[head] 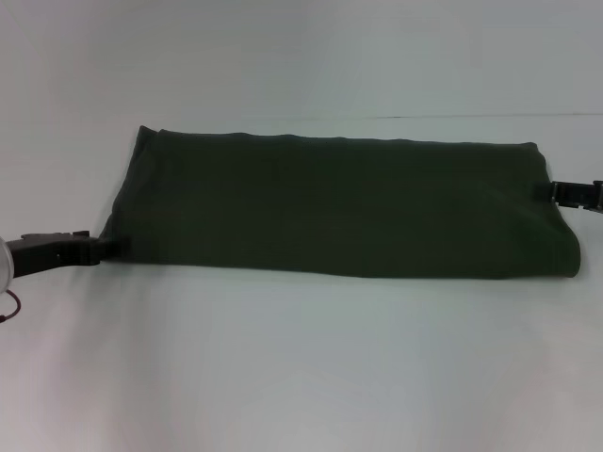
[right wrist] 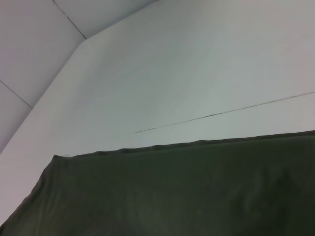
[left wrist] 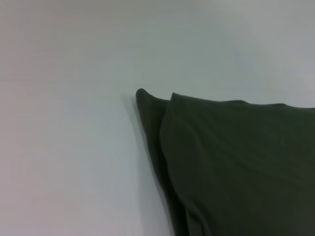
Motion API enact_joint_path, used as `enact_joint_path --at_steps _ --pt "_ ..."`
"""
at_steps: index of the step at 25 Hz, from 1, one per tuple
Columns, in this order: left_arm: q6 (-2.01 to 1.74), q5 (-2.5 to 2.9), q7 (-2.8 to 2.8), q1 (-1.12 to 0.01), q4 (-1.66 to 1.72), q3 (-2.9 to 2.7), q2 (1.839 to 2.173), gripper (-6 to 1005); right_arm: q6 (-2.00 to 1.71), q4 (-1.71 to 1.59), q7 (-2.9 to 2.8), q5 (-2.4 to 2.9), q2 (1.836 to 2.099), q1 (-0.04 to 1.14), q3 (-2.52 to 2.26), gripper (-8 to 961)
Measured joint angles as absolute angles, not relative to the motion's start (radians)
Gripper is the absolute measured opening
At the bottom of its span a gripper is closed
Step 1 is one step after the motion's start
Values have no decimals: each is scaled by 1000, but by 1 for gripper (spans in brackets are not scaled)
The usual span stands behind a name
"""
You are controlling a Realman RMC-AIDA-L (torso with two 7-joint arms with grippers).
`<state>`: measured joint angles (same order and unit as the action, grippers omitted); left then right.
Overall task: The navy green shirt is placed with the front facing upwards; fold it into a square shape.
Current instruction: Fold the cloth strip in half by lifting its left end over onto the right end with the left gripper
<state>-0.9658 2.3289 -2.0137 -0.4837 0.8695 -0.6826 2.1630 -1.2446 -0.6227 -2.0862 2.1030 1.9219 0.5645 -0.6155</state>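
a: where's the left gripper (head: 111, 248) right now?

b: low at the shirt's left end, at the near corner. its dark tip meets the cloth right there. whether the fingers are pinched on the fabric or just resting against it, i cannot tell; the tip is too dark and runs into the shirt.

a: and the right gripper (head: 556, 192)?

b: over at the opposite end, held above the right edge about halfway up that short side. same trouble: i can't tell how far open it is or whether it has any cloth. only a small black piece of it shows beside the fabric.

a: so the navy green shirt (head: 339, 207) sits between them?

b: yes, stretched out between the two arms as a long, flat band, lying crosswise on the white table (head: 301, 367). it looks folded over on itself: the near long edge is rounded like a fold, the far long edge is straight and thin. the left end slants, narrower at the back, wider at the front.

a: any lettering or collar showing?

b: none i can make out, just plain dark olive cloth. from the left wrist view the shirt (left wrist: 236, 167) shows two layers at its corner, one peeking out behind the other. from the right wrist view the shirt (right wrist: 172, 196) lies smooth, its straight edge against the pale tabletop, a thin seam line (right wrist: 226, 113) running across the table beyond it.
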Motion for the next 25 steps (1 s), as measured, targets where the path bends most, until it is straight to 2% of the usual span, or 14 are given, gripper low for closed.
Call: enact_joint_path --at_steps 16,25 --pt "-954 2330 -2013 -486 863 -705 2163 660 -1237 -623 -2083 2103 1923 560 -611 673" --pt "-936 2375 -2020 -503 850 -707 2162 358 -1236 -624 -2083 2103 1923 556 -612 671"
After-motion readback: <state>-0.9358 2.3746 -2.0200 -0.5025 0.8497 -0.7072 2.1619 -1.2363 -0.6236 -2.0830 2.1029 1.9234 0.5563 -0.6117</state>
